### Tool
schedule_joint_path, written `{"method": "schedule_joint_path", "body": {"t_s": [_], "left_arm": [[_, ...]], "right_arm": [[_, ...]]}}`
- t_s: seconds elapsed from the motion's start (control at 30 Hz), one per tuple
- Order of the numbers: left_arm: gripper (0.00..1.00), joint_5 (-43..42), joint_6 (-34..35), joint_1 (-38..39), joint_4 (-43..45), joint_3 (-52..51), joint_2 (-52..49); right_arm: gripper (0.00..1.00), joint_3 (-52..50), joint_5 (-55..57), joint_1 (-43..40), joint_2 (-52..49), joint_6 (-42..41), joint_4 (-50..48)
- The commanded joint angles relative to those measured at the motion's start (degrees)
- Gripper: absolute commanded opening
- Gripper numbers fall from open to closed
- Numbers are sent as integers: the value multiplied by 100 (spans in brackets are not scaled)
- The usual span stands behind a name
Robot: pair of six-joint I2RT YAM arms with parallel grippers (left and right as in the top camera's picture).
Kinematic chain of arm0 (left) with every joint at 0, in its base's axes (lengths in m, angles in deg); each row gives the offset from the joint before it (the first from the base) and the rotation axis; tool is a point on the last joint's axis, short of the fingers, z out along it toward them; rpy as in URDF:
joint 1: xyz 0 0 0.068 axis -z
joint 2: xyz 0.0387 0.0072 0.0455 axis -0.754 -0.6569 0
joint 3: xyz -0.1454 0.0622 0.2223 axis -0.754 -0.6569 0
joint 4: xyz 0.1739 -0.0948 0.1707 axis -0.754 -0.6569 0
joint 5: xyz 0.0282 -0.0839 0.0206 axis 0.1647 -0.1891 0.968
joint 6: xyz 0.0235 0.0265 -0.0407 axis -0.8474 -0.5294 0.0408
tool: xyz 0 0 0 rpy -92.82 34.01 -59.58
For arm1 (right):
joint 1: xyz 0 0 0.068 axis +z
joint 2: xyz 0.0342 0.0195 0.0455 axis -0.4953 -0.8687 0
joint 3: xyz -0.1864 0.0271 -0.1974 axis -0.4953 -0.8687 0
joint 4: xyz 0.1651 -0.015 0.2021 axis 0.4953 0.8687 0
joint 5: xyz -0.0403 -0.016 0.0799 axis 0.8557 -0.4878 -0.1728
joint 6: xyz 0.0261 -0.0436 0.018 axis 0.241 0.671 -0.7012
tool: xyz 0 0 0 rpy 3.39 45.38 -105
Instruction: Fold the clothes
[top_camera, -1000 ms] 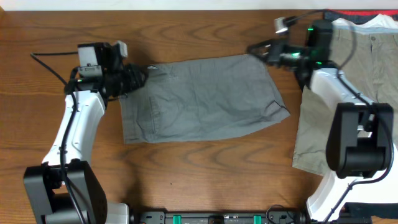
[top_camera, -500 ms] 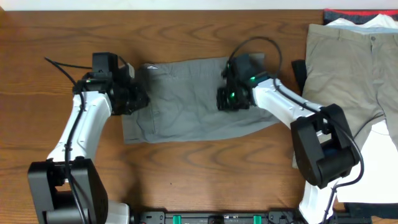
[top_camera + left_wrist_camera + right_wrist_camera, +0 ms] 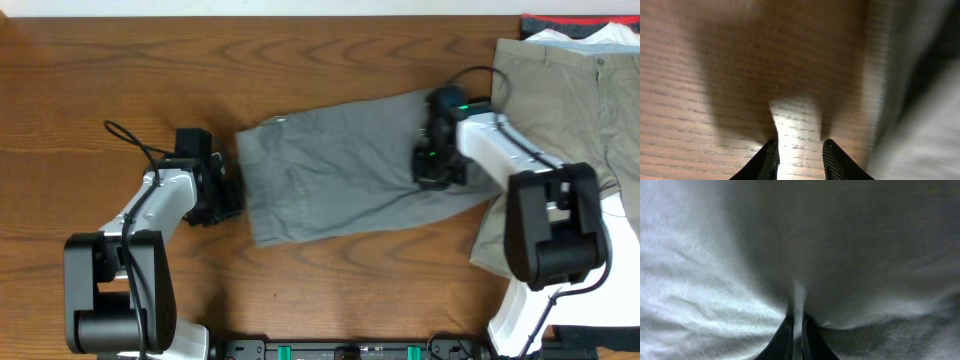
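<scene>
Desk point(image 3: 320, 50): brown wood, clothes on the right half and the middle.
- Khaki trousers point(image 3: 560, 110) lie flat along the right edge. A white garment point(image 3: 590, 38) and a red-black one point(image 3: 560, 19) show at the far right corner. None of these is being worked.
- Grey shorts point(image 3: 340, 180) point(image 3: 715, 255) lie mid-desk as a wrinkled slab, slanting down toward the left. The right end touches the trousers.

Step, as I judge it: spreading and squaring the shorts; already folded in half lengthwise. The next move calls for a flat, straight cloth, with a grip at each end to carry one half over the other.

Left jaws: at the left end of the shorts, low over the desk. The fingers point(image 3: 767, 160) are a little apart with bare wood between them and nothing held. Grey cloth lies just beside them.

Right jaws: down on the right part of the shorts. The fingers point(image 3: 785, 340) are almost together, pinching a thin ridge of grey cloth.
</scene>
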Motion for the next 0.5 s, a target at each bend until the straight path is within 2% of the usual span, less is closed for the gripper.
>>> {"method": "schedule_joint_path", "body": {"t_s": [0.0,0.13,0.2,0.33,0.47], "left_arm": [[32,151,-48,-4,55,-24,-81],[33,85,20,-4,192,-24,-81],[44,-315,61,-7,328,-24,-81],[60,-1705,61,-9,780,-24,-83],[66,-2026,208,-9,929,-24,-83]], "right_arm": [[9,-48,247,-343,-31,492,42],[11,-48,-81,-382,-31,678,24],[12,-48,-70,-326,-31,682,13],[12,-48,-50,-243,-31,721,-22],[13,-48,-52,-240,-31,719,-66]]}}
